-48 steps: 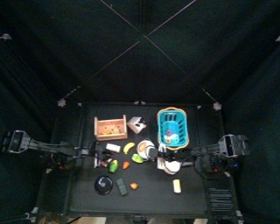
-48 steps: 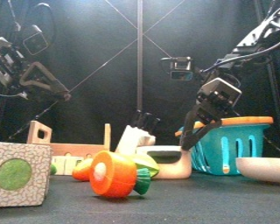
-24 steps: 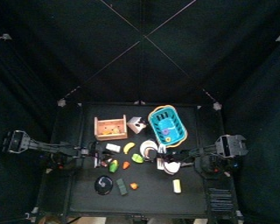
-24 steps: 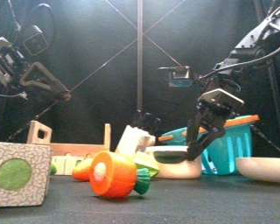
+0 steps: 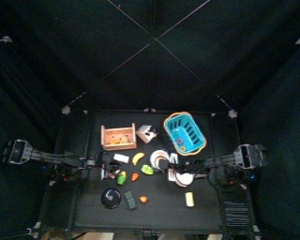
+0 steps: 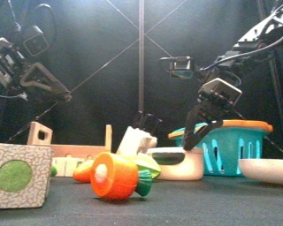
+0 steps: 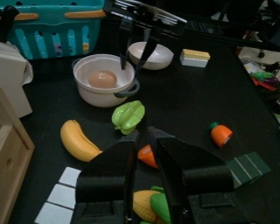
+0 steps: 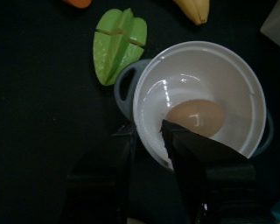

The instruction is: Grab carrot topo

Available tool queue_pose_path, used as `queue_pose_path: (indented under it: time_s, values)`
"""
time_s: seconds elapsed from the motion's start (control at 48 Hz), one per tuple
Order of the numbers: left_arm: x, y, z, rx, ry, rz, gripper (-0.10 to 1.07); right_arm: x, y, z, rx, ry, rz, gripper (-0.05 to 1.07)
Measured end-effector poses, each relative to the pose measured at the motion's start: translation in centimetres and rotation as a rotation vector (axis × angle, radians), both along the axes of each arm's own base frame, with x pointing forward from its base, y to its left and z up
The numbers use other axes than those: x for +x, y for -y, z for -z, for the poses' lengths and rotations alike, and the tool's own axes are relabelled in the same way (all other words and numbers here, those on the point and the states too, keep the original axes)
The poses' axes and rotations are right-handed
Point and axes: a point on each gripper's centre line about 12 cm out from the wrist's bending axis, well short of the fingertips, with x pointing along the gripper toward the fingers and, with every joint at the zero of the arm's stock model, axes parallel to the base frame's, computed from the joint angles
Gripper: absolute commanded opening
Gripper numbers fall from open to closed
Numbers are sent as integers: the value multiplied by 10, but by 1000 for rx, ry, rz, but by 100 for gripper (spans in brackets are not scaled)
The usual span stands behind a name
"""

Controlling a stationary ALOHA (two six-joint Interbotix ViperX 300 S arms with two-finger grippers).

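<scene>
Your right gripper [image 6: 198,124] hangs open over the bowl [image 8: 206,96]; carrot [image 6: 112,176] lies at its eight o'clock; left gripper [image 7: 153,156] open.

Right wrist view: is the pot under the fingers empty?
No, the pot holds a brown egg near its wall.
</scene>
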Motion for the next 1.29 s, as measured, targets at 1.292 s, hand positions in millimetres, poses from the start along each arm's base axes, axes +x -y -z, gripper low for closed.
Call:
queue_pose_path:
  time_s: [1.292]
  values:
    - [34,32,27,-21,-169,97,78,30,-112,-27,236,218,-292,73]
